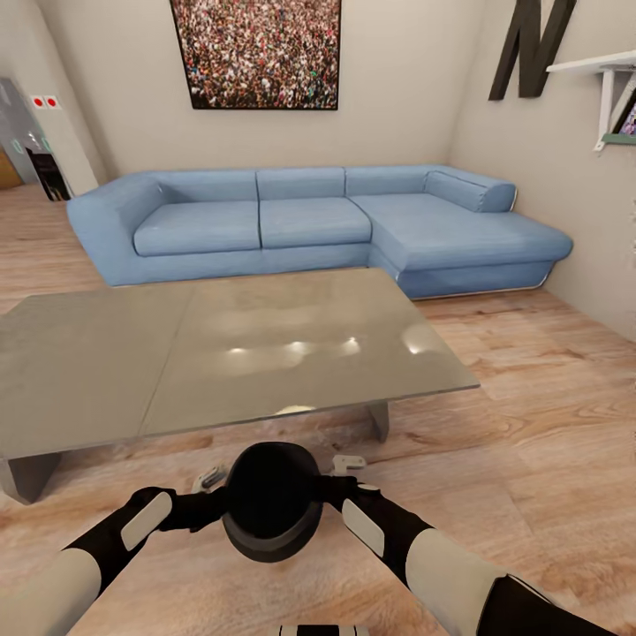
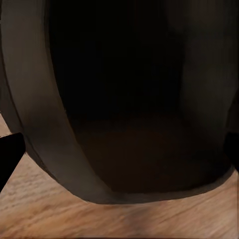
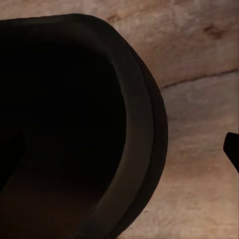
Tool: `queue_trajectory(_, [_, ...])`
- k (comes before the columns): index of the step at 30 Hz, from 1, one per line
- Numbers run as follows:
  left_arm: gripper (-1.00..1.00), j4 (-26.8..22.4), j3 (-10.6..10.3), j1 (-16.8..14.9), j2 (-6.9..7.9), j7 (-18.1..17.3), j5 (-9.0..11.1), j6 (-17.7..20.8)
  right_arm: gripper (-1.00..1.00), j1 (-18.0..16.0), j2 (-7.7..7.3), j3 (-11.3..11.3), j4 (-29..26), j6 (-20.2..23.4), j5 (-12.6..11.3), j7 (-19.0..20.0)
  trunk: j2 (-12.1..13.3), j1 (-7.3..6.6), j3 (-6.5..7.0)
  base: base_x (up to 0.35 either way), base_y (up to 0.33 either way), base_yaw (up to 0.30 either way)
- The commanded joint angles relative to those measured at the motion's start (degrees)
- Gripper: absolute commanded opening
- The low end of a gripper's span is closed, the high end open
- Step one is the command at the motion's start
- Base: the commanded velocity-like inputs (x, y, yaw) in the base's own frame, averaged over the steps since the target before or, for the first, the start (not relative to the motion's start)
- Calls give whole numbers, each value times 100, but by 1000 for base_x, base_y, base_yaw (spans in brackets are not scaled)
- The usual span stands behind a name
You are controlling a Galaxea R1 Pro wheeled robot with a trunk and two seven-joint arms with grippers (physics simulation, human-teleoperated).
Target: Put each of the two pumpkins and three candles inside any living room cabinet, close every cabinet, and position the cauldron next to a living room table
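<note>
My cauldron sits between my two grippers, left and right, each at its rim; I cannot tell whether either is clamped. Matte black, round-bellied, wide thick rim, dark hollow interior. It is over the wood floor, just beside the grey table.

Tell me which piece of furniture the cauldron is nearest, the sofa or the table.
The grey table: the cauldron sits just before its near edge, while the blue sofa lies beyond it.
</note>
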Motion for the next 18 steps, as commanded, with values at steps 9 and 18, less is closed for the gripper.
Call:
queue_trajectory(9, [100, 0, -27, -4, 11, -15, 14, 3, 100, -3, 0, 31, -5, 15, -26, -40, 10, -26, 195, -144, 7, 0])
queue_trajectory(18, [100, 0, -20, -4, 18, -15, 17, 2, 100, -3, 0, 31, -5, 15, -27, -40, 22, -49, 395, -114, 35, 0])
